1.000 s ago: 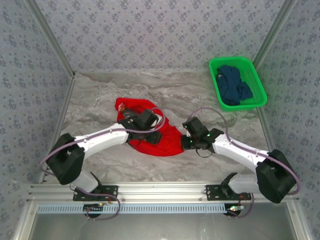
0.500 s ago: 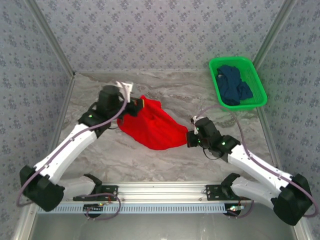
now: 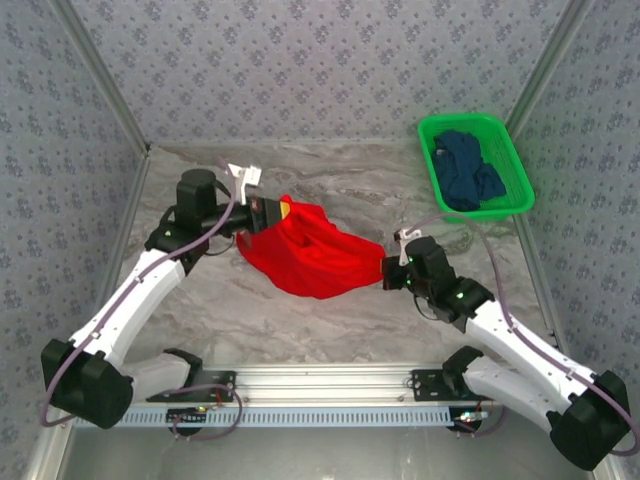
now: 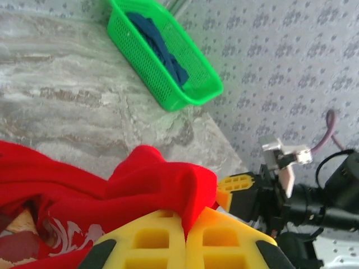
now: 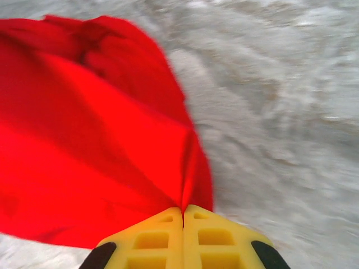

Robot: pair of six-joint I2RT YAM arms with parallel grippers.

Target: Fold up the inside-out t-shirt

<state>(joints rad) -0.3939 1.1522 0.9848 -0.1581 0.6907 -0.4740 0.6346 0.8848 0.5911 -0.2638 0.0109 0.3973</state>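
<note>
The inside-out t-shirt (image 3: 315,255) is bright red cloth stretched between my two grippers over the middle of the marble table. My left gripper (image 3: 272,212) is shut on its upper left edge; in the left wrist view the yellow fingers (image 4: 185,238) pinch a fold of the t-shirt (image 4: 151,179), and a bit of print shows lower left. My right gripper (image 3: 388,275) is shut on the t-shirt's right corner; its yellow fingers (image 5: 184,230) clamp a pleat of the red t-shirt (image 5: 95,140). The shirt sags in a curve between the two grips.
A green basket (image 3: 503,140) holding a dark blue garment (image 3: 468,172) stands at the back right; the same basket (image 4: 168,61) appears in the left wrist view. Patterned walls enclose the table on three sides.
The left gripper closed on the shirt and drew back to the upper left. The right gripper pulled right and upward, and the shirt spread out between them.
</note>
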